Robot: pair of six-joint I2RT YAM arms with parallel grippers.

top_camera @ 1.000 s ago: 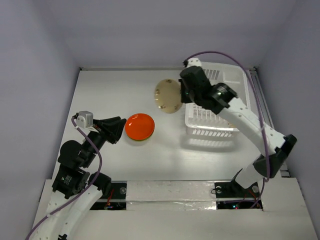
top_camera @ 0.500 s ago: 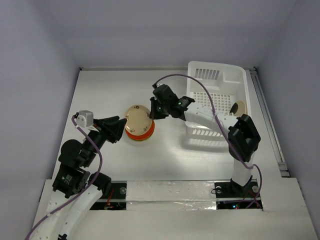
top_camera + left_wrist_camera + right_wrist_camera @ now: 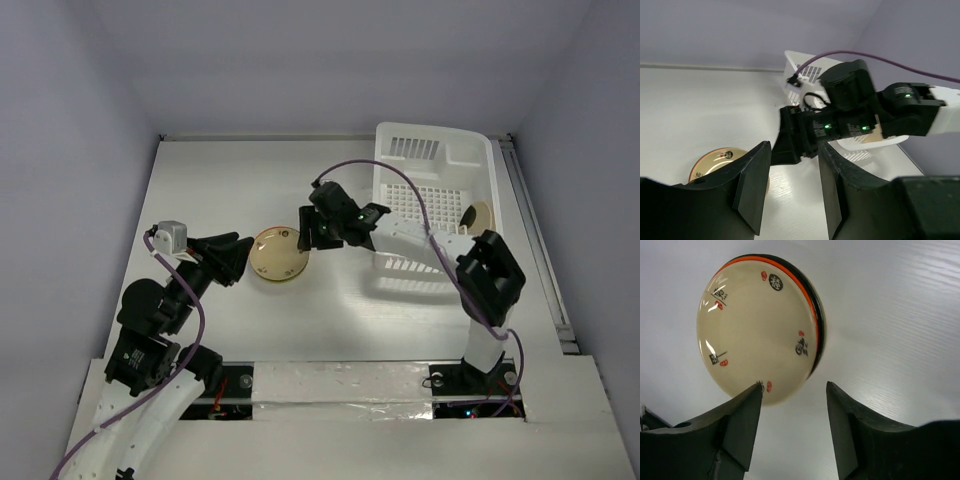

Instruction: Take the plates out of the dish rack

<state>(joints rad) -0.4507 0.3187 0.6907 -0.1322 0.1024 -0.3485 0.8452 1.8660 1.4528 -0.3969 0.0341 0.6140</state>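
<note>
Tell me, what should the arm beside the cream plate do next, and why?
Probably lift the right pincer clear and swing it toward the dish rack. Its jaws stand open beside the cream plate, which rests on an orange plate, and a pale plate waits in the rack.

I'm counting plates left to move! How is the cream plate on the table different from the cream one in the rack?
The table plate lies flat; the rack plate seems to stand on edge. The table plate is out on the table; the rack plate is inside the rack. The table plate rests on an orange plate; a dark plate shows by the rack plate. Both are round and cream.
</note>
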